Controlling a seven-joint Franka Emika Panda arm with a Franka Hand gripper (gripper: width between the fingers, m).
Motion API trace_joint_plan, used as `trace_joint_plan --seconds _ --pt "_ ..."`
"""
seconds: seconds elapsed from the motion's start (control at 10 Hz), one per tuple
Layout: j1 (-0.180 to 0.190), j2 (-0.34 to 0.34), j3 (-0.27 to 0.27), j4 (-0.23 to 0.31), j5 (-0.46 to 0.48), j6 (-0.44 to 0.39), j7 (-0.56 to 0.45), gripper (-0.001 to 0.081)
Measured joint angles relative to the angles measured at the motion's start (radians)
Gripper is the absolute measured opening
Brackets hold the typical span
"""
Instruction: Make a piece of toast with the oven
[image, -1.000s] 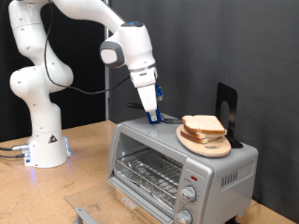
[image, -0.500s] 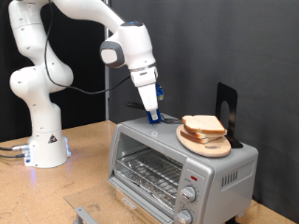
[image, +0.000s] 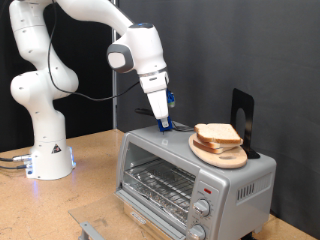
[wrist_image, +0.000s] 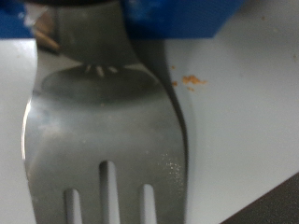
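The silver-grey oven (image: 190, 175) stands at the exterior view's lower right, its wire rack (image: 160, 183) showing through the front. On its top a round wooden board (image: 222, 155) carries stacked bread slices; the top piece of toast (image: 217, 133) is pale tan with a brown crust. My gripper (image: 163, 123) points down onto the oven's top, just to the exterior view's left of the board. In the wrist view its blue fingers (wrist_image: 187, 17) are shut on a metal fork (wrist_image: 103, 121) whose tines lie against the pale oven top.
A black upright stand (image: 243, 118) is behind the board. The robot's white base (image: 45, 150) is on the wooden table (image: 60, 205) at the exterior view's left. A grey bar (image: 90, 229) shows at the bottom edge, in front of the oven. Crumbs (wrist_image: 190, 81) lie beside the fork.
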Motion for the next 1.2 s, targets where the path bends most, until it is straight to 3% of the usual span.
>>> trace_joint_plan --seconds 0.7,0.8,0.9,1.2 --pt "0.000 0.001 0.007 0.000 0.000 0.001 0.003 0.0486" --pt "0.000 0.001 0.007 0.000 0.000 0.001 0.003 0.0586" --pt "0.000 0.001 0.007 0.000 0.000 0.001 0.003 0.0751" --pt "0.000 0.001 0.007 0.000 0.000 0.001 0.003 0.0797"
